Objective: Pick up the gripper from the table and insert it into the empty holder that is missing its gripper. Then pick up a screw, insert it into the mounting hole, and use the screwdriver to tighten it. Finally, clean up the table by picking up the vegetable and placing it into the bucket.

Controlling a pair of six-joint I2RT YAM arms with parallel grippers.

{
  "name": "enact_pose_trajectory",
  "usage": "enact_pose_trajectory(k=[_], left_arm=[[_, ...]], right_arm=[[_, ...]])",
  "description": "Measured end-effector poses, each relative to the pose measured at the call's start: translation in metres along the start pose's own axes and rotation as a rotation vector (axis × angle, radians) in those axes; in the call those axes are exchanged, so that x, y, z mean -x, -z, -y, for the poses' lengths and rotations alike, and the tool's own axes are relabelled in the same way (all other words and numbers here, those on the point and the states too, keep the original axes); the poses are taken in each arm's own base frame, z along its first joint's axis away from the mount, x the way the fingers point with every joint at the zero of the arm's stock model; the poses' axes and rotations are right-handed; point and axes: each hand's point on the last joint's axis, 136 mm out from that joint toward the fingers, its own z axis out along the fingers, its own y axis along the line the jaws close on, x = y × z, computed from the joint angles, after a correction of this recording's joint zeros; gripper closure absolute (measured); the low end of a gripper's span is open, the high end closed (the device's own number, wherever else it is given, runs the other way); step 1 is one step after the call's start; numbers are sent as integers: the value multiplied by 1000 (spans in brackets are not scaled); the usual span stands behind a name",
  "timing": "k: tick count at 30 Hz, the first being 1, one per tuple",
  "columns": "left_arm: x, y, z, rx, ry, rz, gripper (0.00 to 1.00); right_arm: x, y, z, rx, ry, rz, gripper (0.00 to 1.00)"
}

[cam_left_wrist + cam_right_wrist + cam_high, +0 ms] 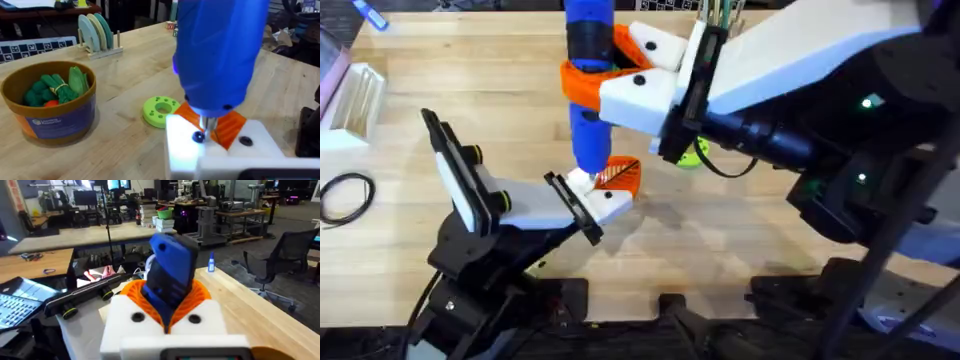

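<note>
**Screwdriver standing on the claw block at mid-table**

In the overhead view, the left arm is reaching in from 7 o'clock, and its left gripper (603, 200) is lying at the table's centre; how far its fingers are parted cannot be told. The orange ribbed gripper (619, 176) is sitting in the white holder (582, 182) right at that spot. The blue screwdriver (588, 95) is standing upright there, its metal bit (205, 125) pressing down beside a dark screw (198, 136) in the white block. The right gripper (620, 75) is coming in from 3 o'clock and is clamping the screwdriver's body between its orange pads. Farther off, the left wrist view is showing a green disc (160, 110) on the wood, and to the left of it the bucket (49, 102) holding the vegetable (50, 90).
</note>
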Motion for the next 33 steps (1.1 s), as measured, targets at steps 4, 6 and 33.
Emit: enact_pose_trajectory(k=[4, 6, 33], left_arm=[[0, 0, 0, 0, 0, 0, 996], [0, 0, 0, 0, 0, 0, 996], [0, 0, 0, 0, 0, 0, 996]], right_arm=[[0, 0, 0, 0, 1, 0, 977], [1, 0, 0, 0, 1, 3, 977], [5, -4, 1, 3, 19, 40, 977]])
